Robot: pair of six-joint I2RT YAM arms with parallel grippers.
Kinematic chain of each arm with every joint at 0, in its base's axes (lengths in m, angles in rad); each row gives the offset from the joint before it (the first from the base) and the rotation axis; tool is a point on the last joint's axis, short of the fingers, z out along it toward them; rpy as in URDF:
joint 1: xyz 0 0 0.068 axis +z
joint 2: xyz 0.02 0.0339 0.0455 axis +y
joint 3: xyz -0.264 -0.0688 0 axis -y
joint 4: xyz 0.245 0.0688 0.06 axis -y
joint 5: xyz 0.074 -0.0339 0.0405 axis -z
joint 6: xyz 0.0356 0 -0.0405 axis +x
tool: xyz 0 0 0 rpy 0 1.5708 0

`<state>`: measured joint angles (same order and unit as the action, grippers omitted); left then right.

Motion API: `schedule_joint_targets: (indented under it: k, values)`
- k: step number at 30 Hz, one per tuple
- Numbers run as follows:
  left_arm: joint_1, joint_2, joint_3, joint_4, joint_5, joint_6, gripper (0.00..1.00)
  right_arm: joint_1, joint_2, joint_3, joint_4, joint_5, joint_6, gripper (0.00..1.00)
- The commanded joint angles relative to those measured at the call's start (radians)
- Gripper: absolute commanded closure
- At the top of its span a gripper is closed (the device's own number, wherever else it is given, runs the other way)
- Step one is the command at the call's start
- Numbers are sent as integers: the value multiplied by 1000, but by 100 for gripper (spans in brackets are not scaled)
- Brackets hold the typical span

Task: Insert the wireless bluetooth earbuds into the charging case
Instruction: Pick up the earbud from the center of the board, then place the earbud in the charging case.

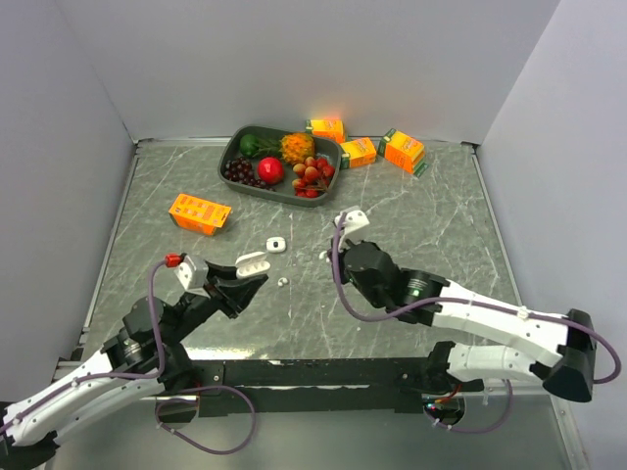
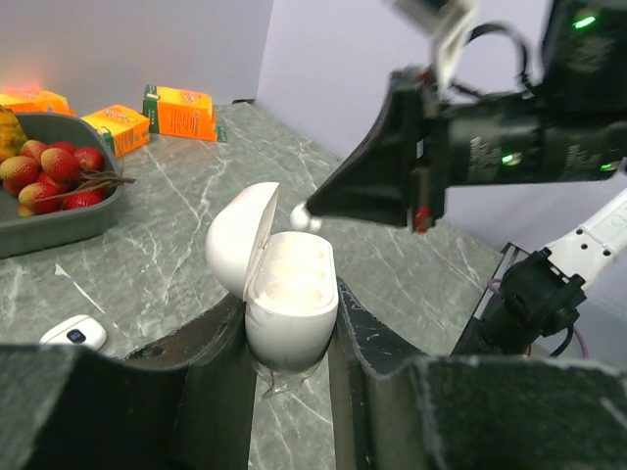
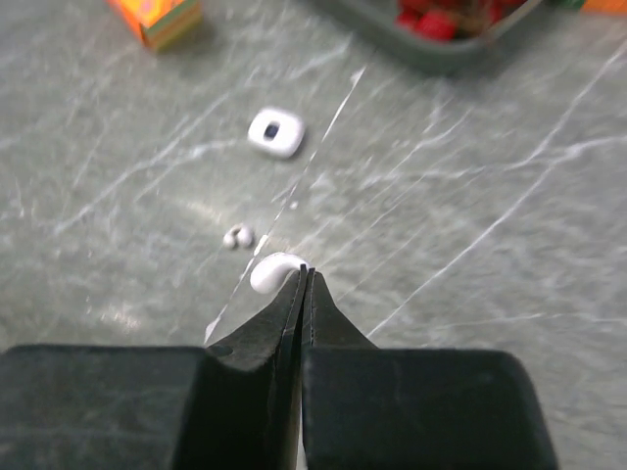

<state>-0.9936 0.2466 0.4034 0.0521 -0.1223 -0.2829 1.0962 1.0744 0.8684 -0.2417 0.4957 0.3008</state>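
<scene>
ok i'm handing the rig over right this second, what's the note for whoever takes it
Left fingers: shut on the open case, lid up.
Right fingers: shut on an earbud, near the open case but not in it.
A loose earbud lies on the table, with a closed case beyond it.
Done: case held open, one earbud picked up.
To do: seat the held earbud, then fetch the loose one.

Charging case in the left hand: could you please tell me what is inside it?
No earbud shows inside the charging case; the rim hides its deeper sockets. The right hand holds an earbud outside it.
</scene>
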Motion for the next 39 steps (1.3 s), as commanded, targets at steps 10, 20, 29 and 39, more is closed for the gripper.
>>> schedule_joint_targets:
  k: [10,20,29,39]
  values:
    - [3,243,9,357,36,48,99,195,-186,44,177,398,-509,100]
    - [3,417,17,550,95,68,99,398,-252,1,487,377,-756,100]
    - [3,543,63,653,141,62,99,441,-200,-31,576,368,-839,100]
    - [4,586,72,713,177,47,99,467,-149,-115,812,400,-936,100]
